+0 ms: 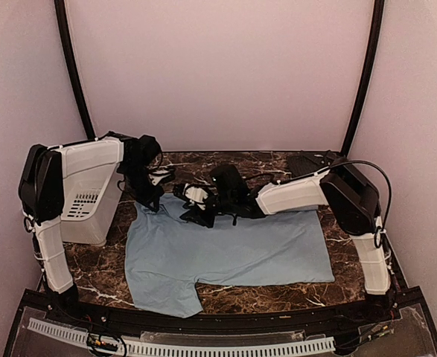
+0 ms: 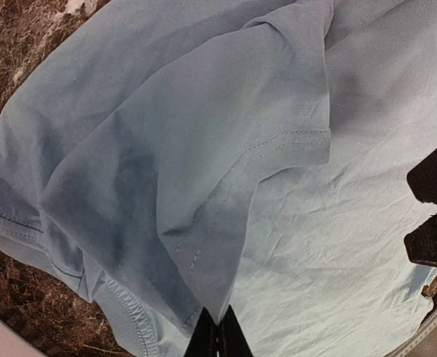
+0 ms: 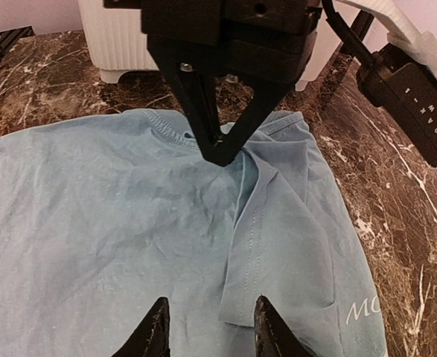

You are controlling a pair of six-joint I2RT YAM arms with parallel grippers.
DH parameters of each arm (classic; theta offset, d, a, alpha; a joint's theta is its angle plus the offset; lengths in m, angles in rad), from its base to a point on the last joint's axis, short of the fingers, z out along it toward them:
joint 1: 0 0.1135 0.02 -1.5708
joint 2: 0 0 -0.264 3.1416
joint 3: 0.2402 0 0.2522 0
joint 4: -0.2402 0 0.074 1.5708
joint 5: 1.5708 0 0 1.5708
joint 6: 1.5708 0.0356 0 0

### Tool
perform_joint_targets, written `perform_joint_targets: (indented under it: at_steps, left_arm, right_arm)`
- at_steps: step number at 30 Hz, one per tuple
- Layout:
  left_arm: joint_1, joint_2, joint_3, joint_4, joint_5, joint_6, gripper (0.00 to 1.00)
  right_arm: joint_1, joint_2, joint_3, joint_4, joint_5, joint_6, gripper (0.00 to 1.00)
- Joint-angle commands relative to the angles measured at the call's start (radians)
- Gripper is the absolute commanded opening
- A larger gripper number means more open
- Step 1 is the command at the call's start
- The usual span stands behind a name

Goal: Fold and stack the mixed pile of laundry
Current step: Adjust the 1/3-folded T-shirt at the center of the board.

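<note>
Light blue short-sleeved T-shirt (image 1: 233, 253) spread on dark marble table (image 1: 91, 266), left claw (image 3: 219, 152) clamped shut on its folded sleeve (image 3: 270, 245), right claw (image 3: 211, 331) parted above.

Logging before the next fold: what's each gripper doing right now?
Left gripper: closed, pinching the light blue T-shirt.
Right gripper: open above the T-shirt, holding nothing.

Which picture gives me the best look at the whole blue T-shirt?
The top external view: the light blue T-shirt lies spread on the marble table, nearly all of it visible. The left wrist view shows only a close-up of a folded-over sleeve. The right wrist view shows the collar end and a sleeve.
</note>
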Motion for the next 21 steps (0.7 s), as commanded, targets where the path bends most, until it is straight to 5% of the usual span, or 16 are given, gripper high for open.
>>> perform_joint_targets:
  at_steps: [1, 21]
  left_arm:
    - [0.004, 0.008, 0.016, -0.011, 0.02, -0.004, 0.0]
    - [0.01, 0.048, 0.046, -0.02, 0.042, -0.002, 0.0]
  right_arm:
    - [0.012, 0.044, 0.112, -0.087, 0.056, -0.03, 0.36]
    - [0.037, 0.2, 0.28, -0.301, 0.231, -0.058, 0.34]
